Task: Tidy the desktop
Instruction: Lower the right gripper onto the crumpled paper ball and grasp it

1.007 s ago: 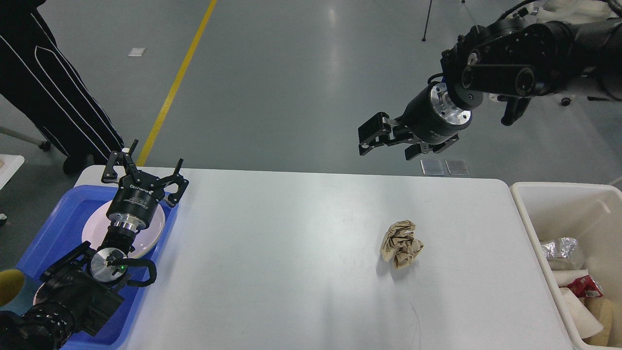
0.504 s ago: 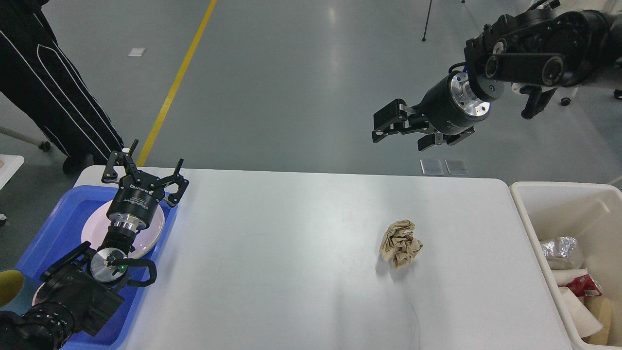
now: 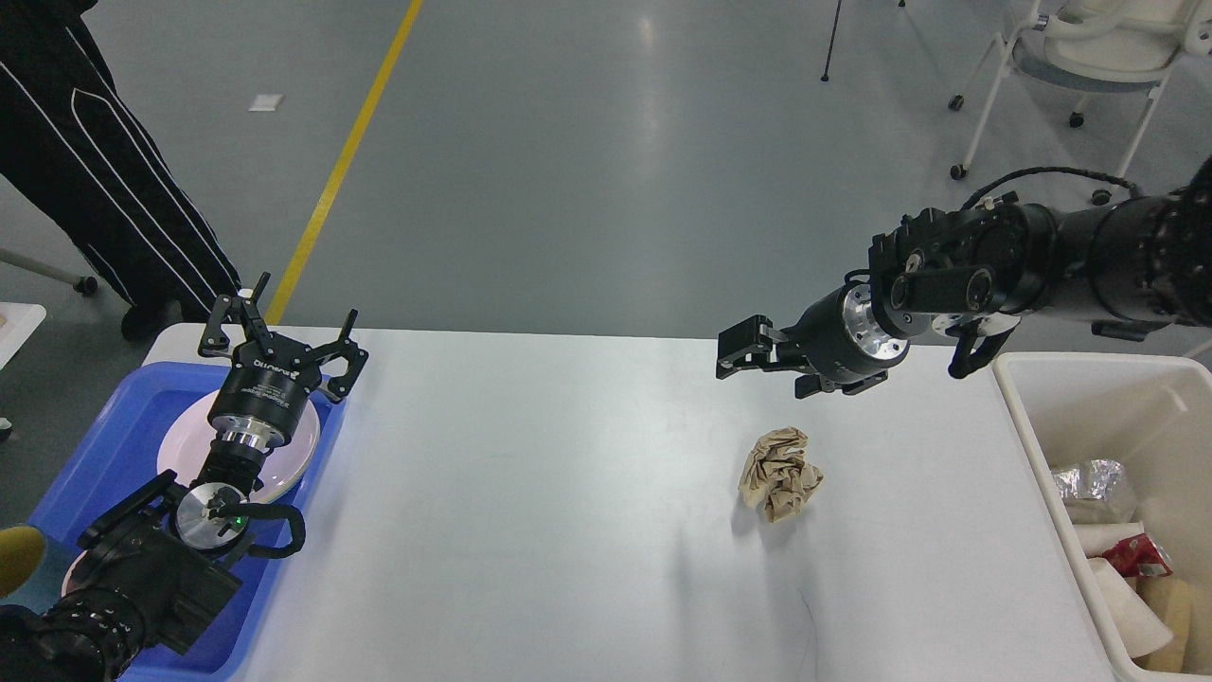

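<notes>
Right pincer (image 3: pixel 757 358), spread empty, hovers above crumpled tan paper (image 3: pixel 780 474) on smooth white desktop (image 3: pixel 530 502).

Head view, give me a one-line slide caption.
Right gripper hovers open above a crumpled brown paper on the desktop; left gripper open over the blue tray.

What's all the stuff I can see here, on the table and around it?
desktop: one, white, fills the middle.
crumpled paper: one, tan, on the desktop right of centre.
tray: one, blue, at the left edge.
plate: one, white, in the tray.
bin: one, off-white, at the right end, holding foil, paper and a red wrapper.
chair: one, white, top right on the floor.
person's legs: black trousers, top left.
left end effector: black, open, above the plate.
right end effector: black, above the desktop's far edge.
</notes>
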`<state>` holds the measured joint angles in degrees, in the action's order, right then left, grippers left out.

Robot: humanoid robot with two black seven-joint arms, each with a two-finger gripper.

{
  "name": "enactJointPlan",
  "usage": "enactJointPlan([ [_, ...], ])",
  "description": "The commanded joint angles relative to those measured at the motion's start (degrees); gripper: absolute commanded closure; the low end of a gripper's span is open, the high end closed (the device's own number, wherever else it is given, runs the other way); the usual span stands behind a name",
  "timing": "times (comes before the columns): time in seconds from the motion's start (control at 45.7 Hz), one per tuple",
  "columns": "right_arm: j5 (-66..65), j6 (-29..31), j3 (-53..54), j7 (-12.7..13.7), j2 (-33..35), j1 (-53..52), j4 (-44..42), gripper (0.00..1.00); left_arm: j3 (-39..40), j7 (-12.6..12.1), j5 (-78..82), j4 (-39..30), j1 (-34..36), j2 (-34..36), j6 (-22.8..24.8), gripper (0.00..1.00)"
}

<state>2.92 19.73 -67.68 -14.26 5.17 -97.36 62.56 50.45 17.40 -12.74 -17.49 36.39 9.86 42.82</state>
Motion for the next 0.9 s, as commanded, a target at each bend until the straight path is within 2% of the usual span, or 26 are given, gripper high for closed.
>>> enactJointPlan([
  [0.0,-0.02,-3.55,-0.17,0.28,-1.21,4.63,-1.38,0.00,0.00,0.00,0.00,0.00,-0.01,0.07,-0.01,0.01],
  [0.548,-0.20,-4.26,-1.57,5.64,-6.66,17.46,-15.26,0.00,0.00,0.00,0.08,0.00,-0.01,-0.02,-0.01,0.01],
  [0.657,-0.20,-6.10,-2.37,6.35,-6.84,19.49,-17.73,0.00,0.00,0.00,0.00,0.00,-0.01,-0.02,-0.01,0.01],
  [0.876,-0.28,-8.74,-3.95,11.09,-7.80,23.27,-20.28,0.01,0.00,0.00,0.08,0.00,-0.01,-0.02,-0.01,0.01],
])
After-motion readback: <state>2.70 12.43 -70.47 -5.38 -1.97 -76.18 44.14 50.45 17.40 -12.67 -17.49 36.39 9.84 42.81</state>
